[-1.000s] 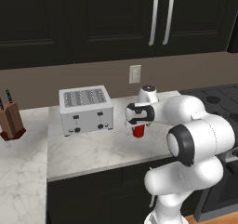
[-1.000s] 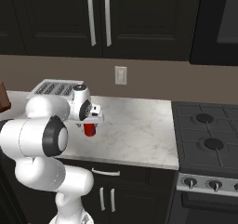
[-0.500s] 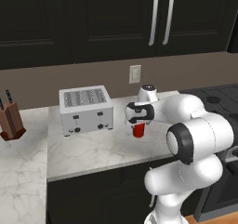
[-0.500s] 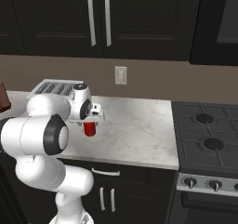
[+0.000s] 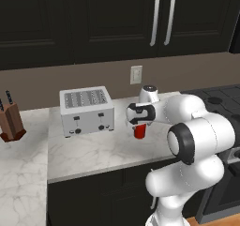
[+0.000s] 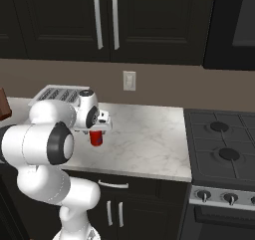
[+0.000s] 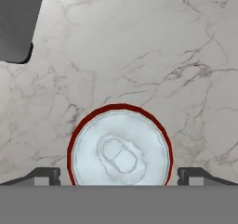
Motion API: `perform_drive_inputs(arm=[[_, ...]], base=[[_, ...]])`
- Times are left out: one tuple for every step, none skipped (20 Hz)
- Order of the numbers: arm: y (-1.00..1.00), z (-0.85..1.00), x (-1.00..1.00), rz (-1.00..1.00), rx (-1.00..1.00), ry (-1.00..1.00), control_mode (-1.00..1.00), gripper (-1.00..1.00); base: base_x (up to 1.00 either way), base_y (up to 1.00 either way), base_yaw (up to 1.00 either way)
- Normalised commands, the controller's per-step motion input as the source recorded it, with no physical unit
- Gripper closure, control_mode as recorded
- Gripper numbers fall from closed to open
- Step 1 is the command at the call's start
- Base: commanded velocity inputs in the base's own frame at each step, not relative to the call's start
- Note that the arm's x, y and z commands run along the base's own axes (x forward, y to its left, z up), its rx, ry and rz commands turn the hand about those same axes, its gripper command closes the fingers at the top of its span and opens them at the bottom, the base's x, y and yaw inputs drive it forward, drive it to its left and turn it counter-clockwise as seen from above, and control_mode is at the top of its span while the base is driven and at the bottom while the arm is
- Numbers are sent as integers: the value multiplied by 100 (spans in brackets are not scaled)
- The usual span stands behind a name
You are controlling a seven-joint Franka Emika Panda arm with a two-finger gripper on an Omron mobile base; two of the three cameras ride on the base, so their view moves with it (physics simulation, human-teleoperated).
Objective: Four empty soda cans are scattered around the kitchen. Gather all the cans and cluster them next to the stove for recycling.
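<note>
round red soda can (image 7: pixel 120 149), silver top, veined marble counter (image 7: pixel 153 46)

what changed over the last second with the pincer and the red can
The pincer rose slightly. The pincer stays open above the upright red can, its tips to either side of the can's silver top without closing on it. The can, toaster and knife block sit where they were on the counter.

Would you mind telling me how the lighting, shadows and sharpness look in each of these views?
Left base view: even, flat light, dark cabinets, a soft shadow under the toaster. Right base view: sharp throughout, the red soda can partly hidden beneath the open gripper. Hand view: crisp marble counter, no glare, a faint sheen on the can's silver top.
</note>
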Motion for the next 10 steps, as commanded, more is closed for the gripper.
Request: perform_drive_inputs(arm=[[0, 0, 5, 0, 0, 0, -100, -100], [0, 0, 6, 0, 0, -4, -100, -100], [0, 0, 7, 0, 0, -4, -100, -100], [0, 0, 5, 0, 0, -6, -100, -100], [0, 0, 6, 0, 0, -4, -100, -100], [0, 0, 3, 0, 0, -4, -100, -100], [0, 0, 5, 0, 0, -5, -100, -100], [0, 0, 6, 0, 0, -4, -100, -100], [0, 0, 7, 0, 0, -5, -100, -100], [0, 0, 7, 0, 0, -9, -100, -100]], base=[[0, 0, 0], [0, 0, 0], [0, 0, 0], [0, 0, 0], [0, 0, 0], [0, 0, 0], [0, 0, 0], [0, 0, 0], [0, 0, 0], [0, 0, 0]])
